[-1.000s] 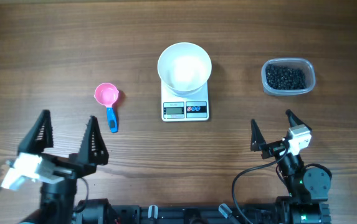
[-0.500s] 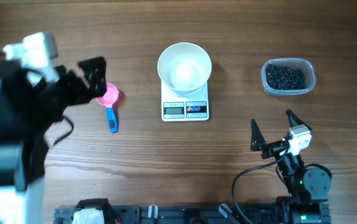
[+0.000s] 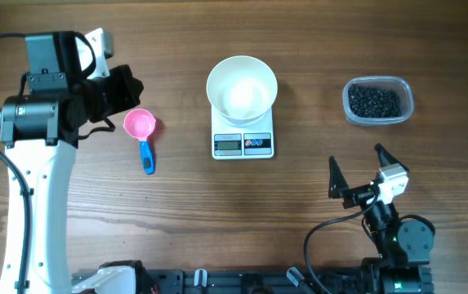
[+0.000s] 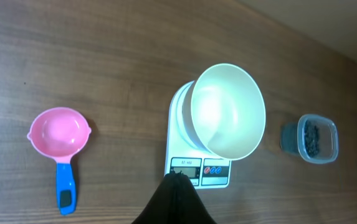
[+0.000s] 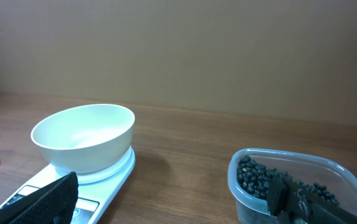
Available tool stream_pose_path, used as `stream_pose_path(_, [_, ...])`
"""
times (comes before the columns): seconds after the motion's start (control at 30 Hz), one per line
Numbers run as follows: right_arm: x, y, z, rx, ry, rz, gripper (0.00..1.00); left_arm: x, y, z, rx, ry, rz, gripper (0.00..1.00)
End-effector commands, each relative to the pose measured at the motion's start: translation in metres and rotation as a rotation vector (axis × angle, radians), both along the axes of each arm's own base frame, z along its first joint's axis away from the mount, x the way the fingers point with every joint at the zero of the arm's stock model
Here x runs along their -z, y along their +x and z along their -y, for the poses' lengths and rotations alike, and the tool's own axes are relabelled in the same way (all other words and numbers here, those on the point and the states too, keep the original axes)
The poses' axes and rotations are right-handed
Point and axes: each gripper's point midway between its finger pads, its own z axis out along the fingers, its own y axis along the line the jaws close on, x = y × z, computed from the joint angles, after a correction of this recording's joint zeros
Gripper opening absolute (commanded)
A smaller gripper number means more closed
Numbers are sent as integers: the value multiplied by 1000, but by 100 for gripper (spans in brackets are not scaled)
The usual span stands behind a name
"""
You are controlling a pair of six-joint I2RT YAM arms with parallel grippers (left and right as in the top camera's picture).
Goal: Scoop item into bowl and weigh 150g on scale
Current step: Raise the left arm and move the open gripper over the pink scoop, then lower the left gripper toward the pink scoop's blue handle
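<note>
While the right gripper (image 3: 355, 158) sits nearest the base with fingers spread wide, holding nothing, we see farther out the pink scoop (image 3: 141, 126), the bowl (image 3: 242, 88) on the scale (image 3: 242, 144), and the item (image 3: 374, 101) in the clear tub (image 3: 406, 91). The left gripper (image 3: 134, 86) hangs near the scoop, fingers pressed together.

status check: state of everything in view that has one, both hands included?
bowl: empty, sitting on the scale
scale: bowl on top, display unreadable
tub: no lid, holds the item
item: all in the tub
scoop: empty, cup up, on the table
left hand: shut, holding nothing
right hand: open, holding nothing
</note>
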Motion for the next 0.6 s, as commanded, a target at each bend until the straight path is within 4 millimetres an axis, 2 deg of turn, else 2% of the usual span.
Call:
stream_pose_path(0.0, [-2,-1,-1,-6,-10,13,100,3,-5,-4,-10,11,-33,4])
stream_pose_path(0.17, [-2,-1,-1,-6,-10,14,100,23,-15,-35,-168,131,-129,4])
stream_pose_path(0.23, [-2,-1,-1,-6,-10,14,100,28,-17,-41,-205,148,-150,4])
stream_pose_path(0.57, [-2,-1,-1,-6,-11,14,100,54,-20,-41,-199,152,-222,4])
